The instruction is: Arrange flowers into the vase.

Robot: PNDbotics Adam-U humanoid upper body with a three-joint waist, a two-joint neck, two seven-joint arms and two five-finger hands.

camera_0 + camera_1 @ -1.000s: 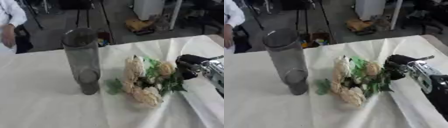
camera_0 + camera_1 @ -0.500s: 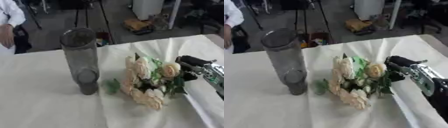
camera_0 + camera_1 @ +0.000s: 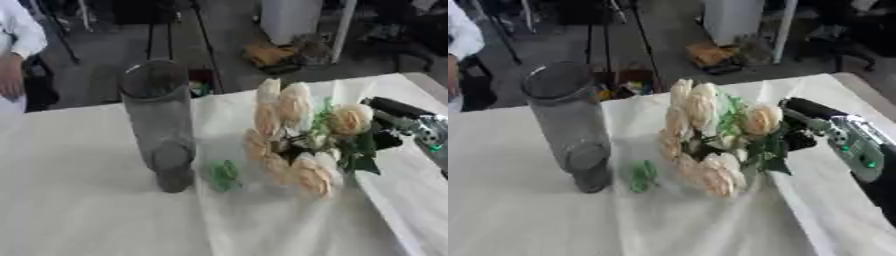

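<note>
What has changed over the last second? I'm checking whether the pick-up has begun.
The bunch of flowers has risen, its upper blooms tipping upright, with the right robot hand at its stems. The vase stands upright where it was, still holding no flowers.

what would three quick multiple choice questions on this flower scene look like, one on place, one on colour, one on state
1. Where does the vase stand relative to the flowers?
A. to their left
B. to their right
C. on top of them

2. What colour are the blooms?
A. deep red
B. cream to pale peach
C. blue

3. What is the state of the vase?
A. lying on its side
B. upright and filled with flowers
C. upright with no flowers in it

Answers:
1. A, the vase stands on the white tablecloth left of the bunch, apart from it.
2. B, the blooms are cream and pale peach among green leaves.
3. C, the vase stands upright and every flower is outside it, bunched at the right hand, which reaches in from the right.
</note>
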